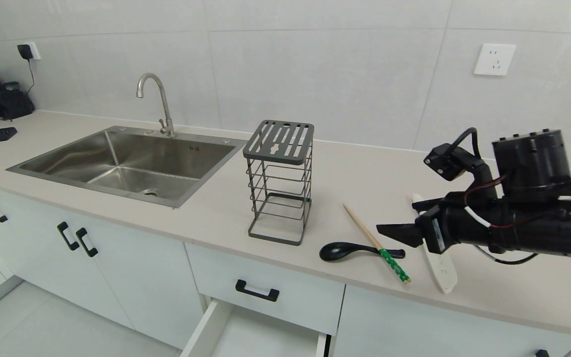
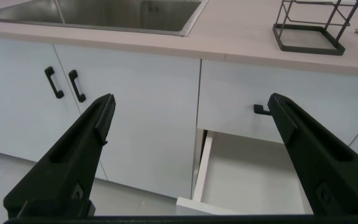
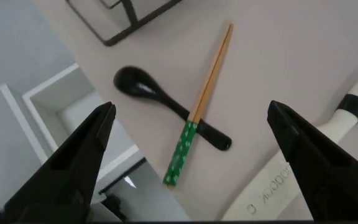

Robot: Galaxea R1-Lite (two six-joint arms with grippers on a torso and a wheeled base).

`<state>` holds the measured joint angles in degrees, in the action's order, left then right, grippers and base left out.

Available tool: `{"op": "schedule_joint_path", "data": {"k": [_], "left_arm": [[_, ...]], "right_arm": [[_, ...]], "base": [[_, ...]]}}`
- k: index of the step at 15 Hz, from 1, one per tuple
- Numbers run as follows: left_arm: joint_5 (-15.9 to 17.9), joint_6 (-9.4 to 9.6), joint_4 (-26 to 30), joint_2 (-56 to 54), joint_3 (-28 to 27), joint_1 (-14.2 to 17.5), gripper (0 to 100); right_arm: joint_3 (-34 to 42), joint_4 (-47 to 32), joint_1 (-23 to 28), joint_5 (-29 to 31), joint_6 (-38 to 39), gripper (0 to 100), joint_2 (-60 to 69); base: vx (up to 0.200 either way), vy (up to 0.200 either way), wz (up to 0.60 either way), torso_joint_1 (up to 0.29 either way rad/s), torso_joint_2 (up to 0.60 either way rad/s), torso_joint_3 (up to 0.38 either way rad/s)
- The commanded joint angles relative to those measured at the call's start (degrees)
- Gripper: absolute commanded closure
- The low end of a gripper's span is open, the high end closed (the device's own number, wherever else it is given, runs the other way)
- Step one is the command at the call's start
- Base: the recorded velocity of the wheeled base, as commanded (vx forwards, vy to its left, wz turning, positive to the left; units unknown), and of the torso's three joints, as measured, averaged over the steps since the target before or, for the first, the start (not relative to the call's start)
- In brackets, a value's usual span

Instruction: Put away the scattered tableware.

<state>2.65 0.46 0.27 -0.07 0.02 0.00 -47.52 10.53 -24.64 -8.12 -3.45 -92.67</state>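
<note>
Black spoon [image 3: 139, 84] below right gripper [image 3: 190, 109], drawer [image 2: 253, 180] before left gripper [image 2: 191, 102], both with jaws open

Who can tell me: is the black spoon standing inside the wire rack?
No, the black spoon lies flat on the counter beside the wire rack, with the chopsticks across its handle.
</note>
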Motion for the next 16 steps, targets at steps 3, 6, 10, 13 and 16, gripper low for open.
{"op": "schedule_joint_path", "data": {"k": [3,6,10,13,16], "left_arm": [[-0.18,0.06,0.0,0.07,-0.02,0.0,0],[-0.18,-0.02,0.0,0.07,-0.02,0.0,0],[-0.18,0.06,0.0,0.07,-0.02,0.0,0],[-0.18,0.06,0.0,0.07,-0.02,0.0,0],[-0.18,-0.02,-0.09,0.07,-0.02,0.0,0]], "right_arm": [[-0.91,0.01,-1.73,6.01,0.9,0,-5.76],[2.96,0.1,-0.94,9.88,0.73,0,-6.03],[4.98,0.1,-1.03,11.02,0.37,0,-6.47],[6.56,0.19,-1.2,10.93,-1.3,0,-6.38],[6.65,0.19,-1.38,10.93,-1.47,0,-6.47]], "base": [[0.0,0.0,0.0,0.0,0.0,0.0],[0.0,0.0,0.0,0.0,0.0,0.0],[0.0,0.0,0.0,0.0,0.0,0.0],[0.0,0.0,0.0,0.0,0.0,0.0],[0.0,0.0,0.0,0.0,0.0,0.0]]}}
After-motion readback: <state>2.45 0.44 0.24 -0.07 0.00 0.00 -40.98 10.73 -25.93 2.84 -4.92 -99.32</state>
